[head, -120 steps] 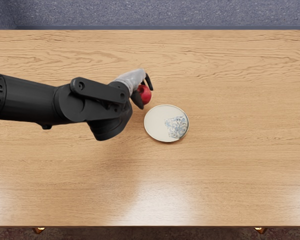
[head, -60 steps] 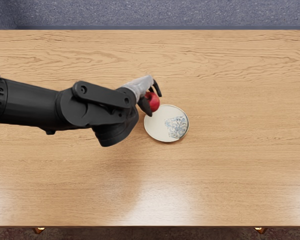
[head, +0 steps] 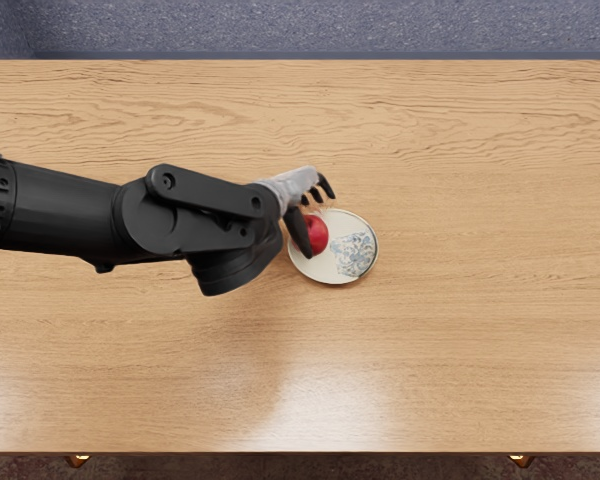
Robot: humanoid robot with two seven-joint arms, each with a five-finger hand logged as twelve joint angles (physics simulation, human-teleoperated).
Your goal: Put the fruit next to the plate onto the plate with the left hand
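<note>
A small red fruit (head: 318, 235) lies on the left part of the round cream plate (head: 338, 270), which has a blue-grey pattern on its right side. My left hand (head: 312, 210) hovers over the plate's upper left edge, at the end of the black arm that comes in from the left. Its fingers (head: 323, 188) are spread above the fruit, and the dark thumb stands just to the fruit's left. The hand looks open, with the fruit below the fingers rather than enclosed by them. The right arm does not show.
The wooden table (head: 460, 340) stretches wide on all sides of the plate. Its far edge runs along the top of the view, with a grey-blue floor beyond. My left forearm (head: 70, 215) lies over the table's left half.
The left hand carried the fruit to the right and down from beside the plate to over it. The fingers, curled around the fruit before, have spread, and the fruit now sits on the plate.
</note>
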